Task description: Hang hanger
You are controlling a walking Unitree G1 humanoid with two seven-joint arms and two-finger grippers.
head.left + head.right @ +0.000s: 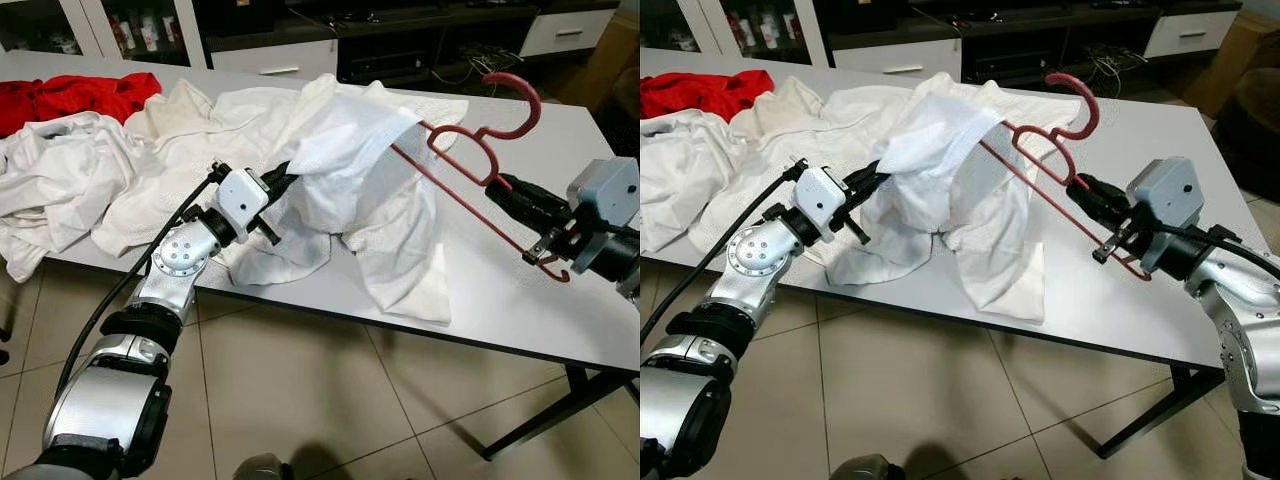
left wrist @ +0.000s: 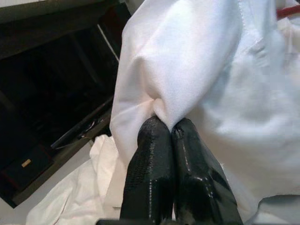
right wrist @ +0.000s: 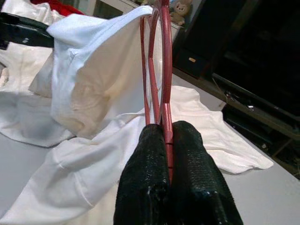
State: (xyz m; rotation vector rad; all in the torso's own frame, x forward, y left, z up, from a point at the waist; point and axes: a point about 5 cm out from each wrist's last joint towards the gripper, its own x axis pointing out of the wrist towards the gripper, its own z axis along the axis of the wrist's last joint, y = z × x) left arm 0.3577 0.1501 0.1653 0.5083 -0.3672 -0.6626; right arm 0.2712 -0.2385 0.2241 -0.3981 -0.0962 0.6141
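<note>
A red hanger (image 1: 538, 100) is held tilted above the white table (image 1: 500, 310), its hook pointing up and away. My right gripper (image 1: 500, 185) is shut on the hanger's near end, the red bars pinched between its fingers (image 3: 187, 164). One end of the hanger is inside a white garment (image 1: 350, 150), which drapes down onto the table. My left gripper (image 1: 290, 172) reaches in from the left and is shut on a fold of that white garment (image 2: 211, 70), holding it up; its tips are partly under the cloth.
More white clothes (image 1: 60, 170) and a red garment (image 1: 90, 95) lie piled on the table's left half. Low cabinets and a dark media shelf (image 1: 400, 50) stand behind the table. Tiled floor (image 1: 330, 400) lies in front of me.
</note>
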